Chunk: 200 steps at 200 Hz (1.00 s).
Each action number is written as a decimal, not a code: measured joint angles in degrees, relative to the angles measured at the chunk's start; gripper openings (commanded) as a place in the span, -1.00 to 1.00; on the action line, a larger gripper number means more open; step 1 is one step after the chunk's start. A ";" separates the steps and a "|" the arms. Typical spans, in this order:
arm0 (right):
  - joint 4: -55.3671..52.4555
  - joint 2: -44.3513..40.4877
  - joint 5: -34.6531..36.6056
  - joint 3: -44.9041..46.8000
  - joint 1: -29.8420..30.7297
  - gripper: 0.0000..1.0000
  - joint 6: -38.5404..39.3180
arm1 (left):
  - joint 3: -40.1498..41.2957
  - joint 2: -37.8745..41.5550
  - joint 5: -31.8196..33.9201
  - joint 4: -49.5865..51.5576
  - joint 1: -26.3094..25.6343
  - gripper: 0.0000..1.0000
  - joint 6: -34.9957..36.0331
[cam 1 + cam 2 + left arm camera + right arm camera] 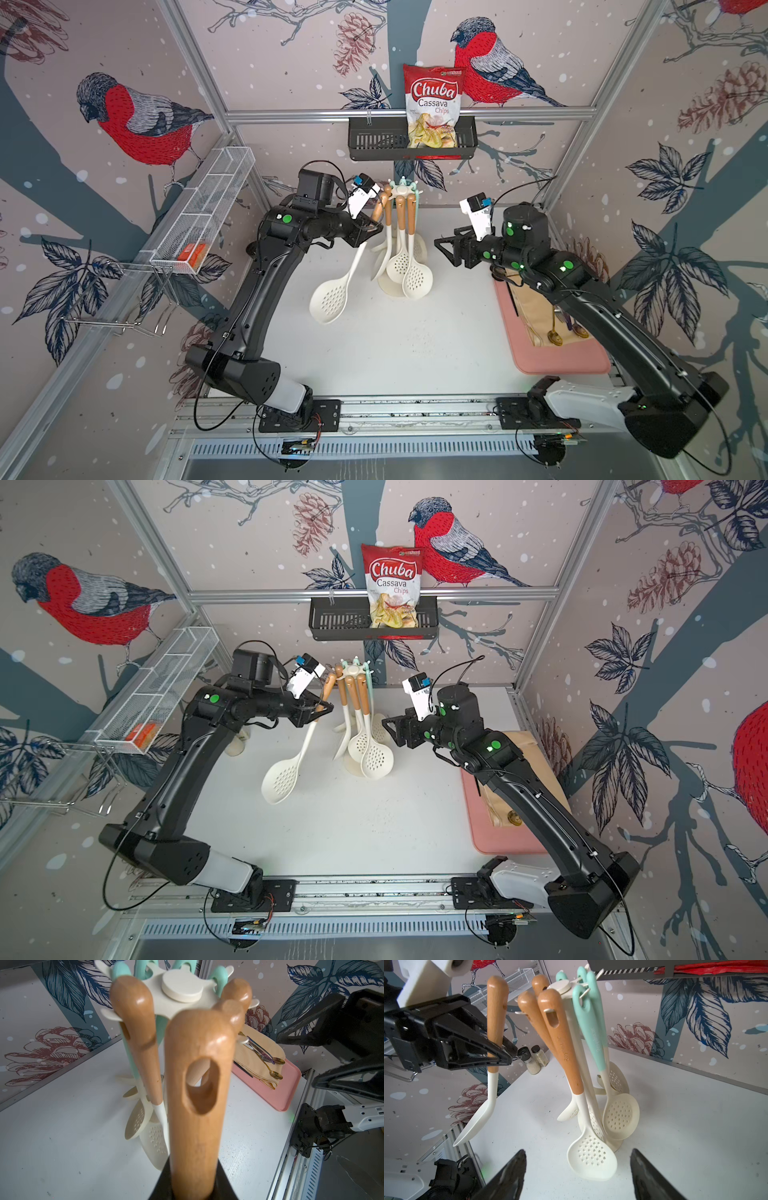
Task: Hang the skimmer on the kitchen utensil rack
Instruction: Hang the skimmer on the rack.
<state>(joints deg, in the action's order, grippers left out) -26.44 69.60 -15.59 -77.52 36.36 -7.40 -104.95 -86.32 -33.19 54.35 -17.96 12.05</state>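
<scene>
The skimmer has a wooden handle and a cream perforated head. It hangs tilted above the table, with my left gripper shut on its handle. The handle's top end stands just left of the kitchen utensil rack's star top. In the left wrist view the handle's hole faces the rack top with no hook arm in it. My right gripper hovers open and empty to the right of the rack, its fingers wide apart.
Several wooden- and mint-handled utensils hang from the rack over its round base. A black basket holding a chips bag is on the back wall. A wire mesh shelf is at the left, a pink tray with cloth and cutlery at the right, and spice jars stand behind.
</scene>
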 measured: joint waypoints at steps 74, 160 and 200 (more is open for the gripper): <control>-1.55 0.09 0.22 -0.13 0.48 0.55 1.44 | -5.03 -4.37 -1.29 3.58 0.70 -1.00 2.54; -1.97 -0.15 0.44 0.26 0.68 0.54 1.42 | -5.27 -7.23 -3.80 3.80 0.92 -1.00 4.44; -1.97 -0.46 0.44 1.05 0.81 0.54 1.40 | -6.64 -9.11 -4.61 3.76 0.92 -1.00 4.87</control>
<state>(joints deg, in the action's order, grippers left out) -28.40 69.14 -15.16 -76.47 37.17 -6.00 -111.59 -95.44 -37.80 58.11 -17.04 16.93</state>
